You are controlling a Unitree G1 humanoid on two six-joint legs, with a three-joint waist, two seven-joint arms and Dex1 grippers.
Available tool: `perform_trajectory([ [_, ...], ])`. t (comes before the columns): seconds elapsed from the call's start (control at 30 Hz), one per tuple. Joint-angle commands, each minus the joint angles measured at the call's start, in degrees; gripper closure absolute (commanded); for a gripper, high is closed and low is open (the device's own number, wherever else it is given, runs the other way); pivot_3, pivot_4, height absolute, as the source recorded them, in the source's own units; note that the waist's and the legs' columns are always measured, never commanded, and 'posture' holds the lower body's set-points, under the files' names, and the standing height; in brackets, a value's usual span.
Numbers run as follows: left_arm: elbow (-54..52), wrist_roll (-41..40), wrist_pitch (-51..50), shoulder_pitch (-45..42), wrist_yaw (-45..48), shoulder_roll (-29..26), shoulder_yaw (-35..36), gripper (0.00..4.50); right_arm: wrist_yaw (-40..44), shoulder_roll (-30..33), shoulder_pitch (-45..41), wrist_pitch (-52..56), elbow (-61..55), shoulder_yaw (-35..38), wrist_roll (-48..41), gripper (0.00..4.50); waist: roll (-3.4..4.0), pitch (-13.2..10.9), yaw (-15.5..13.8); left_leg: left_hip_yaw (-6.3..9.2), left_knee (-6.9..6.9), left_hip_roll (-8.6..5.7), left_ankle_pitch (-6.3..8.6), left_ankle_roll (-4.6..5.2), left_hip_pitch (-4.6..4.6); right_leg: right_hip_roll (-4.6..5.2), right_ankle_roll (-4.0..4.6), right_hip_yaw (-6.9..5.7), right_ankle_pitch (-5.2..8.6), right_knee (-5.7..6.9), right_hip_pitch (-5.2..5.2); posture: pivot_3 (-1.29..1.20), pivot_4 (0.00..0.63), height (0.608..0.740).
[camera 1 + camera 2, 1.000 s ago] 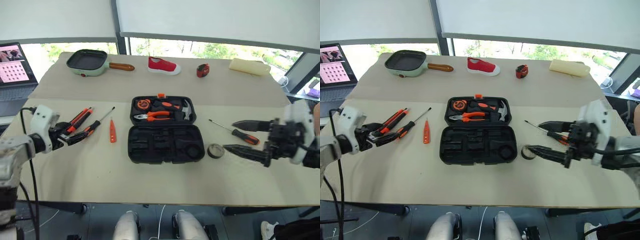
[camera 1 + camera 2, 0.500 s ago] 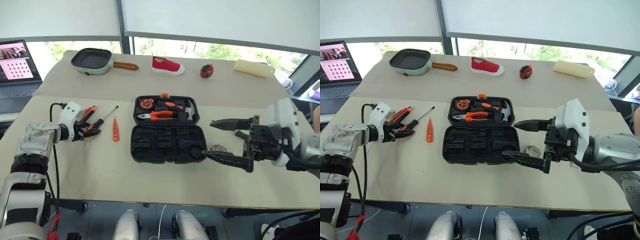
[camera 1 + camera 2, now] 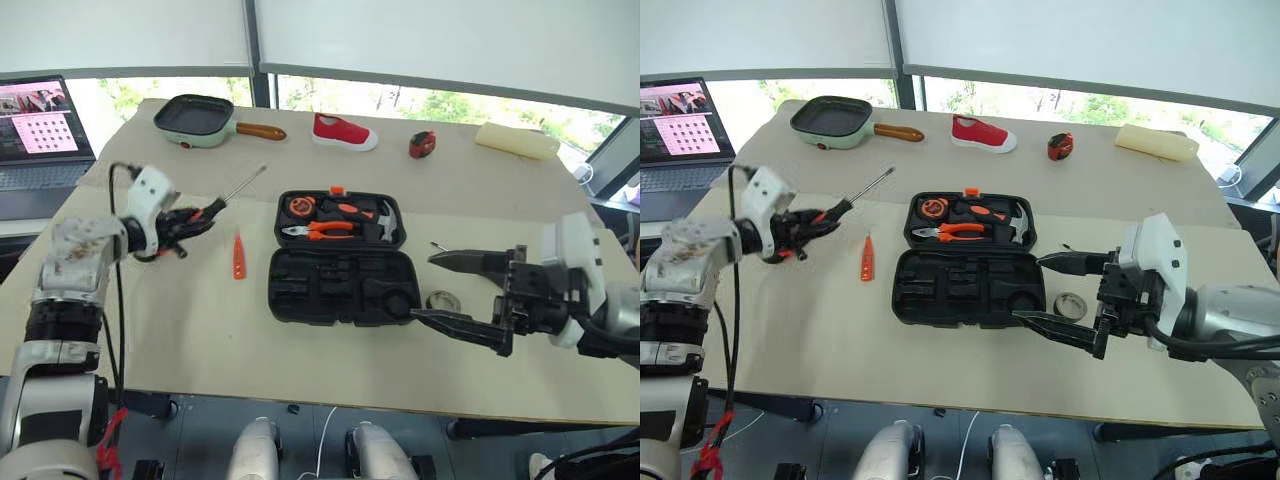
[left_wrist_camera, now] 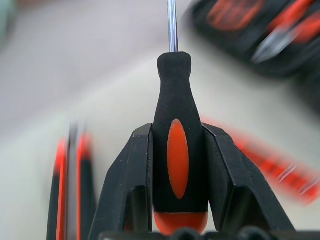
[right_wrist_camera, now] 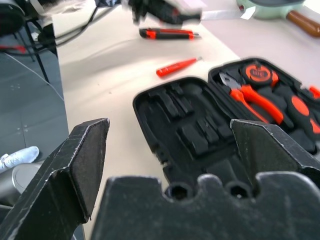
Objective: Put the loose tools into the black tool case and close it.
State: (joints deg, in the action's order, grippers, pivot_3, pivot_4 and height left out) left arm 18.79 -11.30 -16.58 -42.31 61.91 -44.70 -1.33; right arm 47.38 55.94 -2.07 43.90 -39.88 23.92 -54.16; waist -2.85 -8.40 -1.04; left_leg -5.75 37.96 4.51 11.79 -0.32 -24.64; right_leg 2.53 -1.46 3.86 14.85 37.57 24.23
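Observation:
The black tool case (image 3: 340,285) lies open mid-table, with pliers, a hammer and other tools in its far half and bare recesses in the near half. My left gripper (image 3: 190,222) is shut on a black-and-orange screwdriver (image 4: 172,150) and holds it off the table to the case's left, shaft angled up and away. A slim orange tester pen (image 3: 238,258) lies between them. A black-orange knife-like tool (image 5: 167,33) lies on the table beyond it. My right gripper (image 3: 421,287) stands open beside the case's right end, over the dark tape roll (image 3: 443,300). Another screwdriver's tip (image 3: 1065,247) pokes out behind it.
Along the far edge sit a green pan (image 3: 195,113) with a wooden handle, a red shoe (image 3: 343,131), a red-and-black tape measure (image 3: 421,144) and a pale yellow roll (image 3: 517,141). A laptop (image 3: 40,130) stands at the far left.
My left gripper has shut on the screwdriver, lifted it off the table and carried it right, toward the case. The right gripper stays open but has moved left, to the case's right edge. The camera shifted.

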Motion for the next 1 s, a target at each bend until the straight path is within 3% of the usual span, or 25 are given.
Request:
perform_trajectory([
  [0.03, -0.99, 4.44, 9.92, -2.01, 9.2, -0.17, -7.7, 3.6, 0.23, -0.24, 2.65, -3.6, 4.39, 1.6, 6.11, 0.0, 0.02, 0.01, 0.19, 0.0, 0.0, 0.0, 0.0, 0.0, 0.04, 0.0, 0.0, 0.0, 0.0, 0.0, -0.03, 0.0, 0.15, 0.74],
  [0.27, 6.98, 11.34, 21.42, -7.81, 12.23, 6.38, -15.75, 3.6, 0.38, -1.55, 7.15, -6.04, 6.86, 4.48, 10.59, 0.0, 0.03, 0.0, 0.42, 0.11, 0.02, -0.04, -0.01, 0.01, 0.01, -0.06, 0.0, 0.03, 0.01, 0.07, 0.01, 0.0, 0.15, 0.74],
  [0.47, 9.62, 16.4, 20.15, -10.98, 9.4, 12.4, -19.35, 3.6, -0.74, -2.95, 8.63, -5.9, 4.76, 5.0, 10.84, 0.0, 0.03, 0.0, 0.4, 0.24, 0.06, -0.1, -0.01, 0.01, 0.0, -0.05, -0.05, 0.04, 0.02, 0.07, -0.04, 0.0, 0.15, 0.74],
  [0.63, 14.92, 20.98, 21.63, -13.21, 6.27, 14.22, -21.0, 3.6, -1.57, -3.74, 8.97, -5.61, 3.46, 5.25, 10.67, 0.0, 0.03, 0.0, 0.67, 0.33, 0.09, -0.12, -0.01, 0.01, -0.01, -0.06, -0.06, 0.04, 0.03, 0.08, -0.04, 0.0, 0.15, 0.74],
  [1.0, 20.01, 20.57, 24.29, -14.01, 5.79, 16.29, -19.64, 3.6, -3.35, -4.4, 8.9, -4.74, 1.88, 5.66, 9.05, 0.0, 0.03, 0.0, 0.47, 0.36, 0.11, -0.14, -0.01, 0.01, -0.02, -0.04, -0.08, 0.03, 0.04, 0.09, -0.07, 0.0, 0.15, 0.74],
])
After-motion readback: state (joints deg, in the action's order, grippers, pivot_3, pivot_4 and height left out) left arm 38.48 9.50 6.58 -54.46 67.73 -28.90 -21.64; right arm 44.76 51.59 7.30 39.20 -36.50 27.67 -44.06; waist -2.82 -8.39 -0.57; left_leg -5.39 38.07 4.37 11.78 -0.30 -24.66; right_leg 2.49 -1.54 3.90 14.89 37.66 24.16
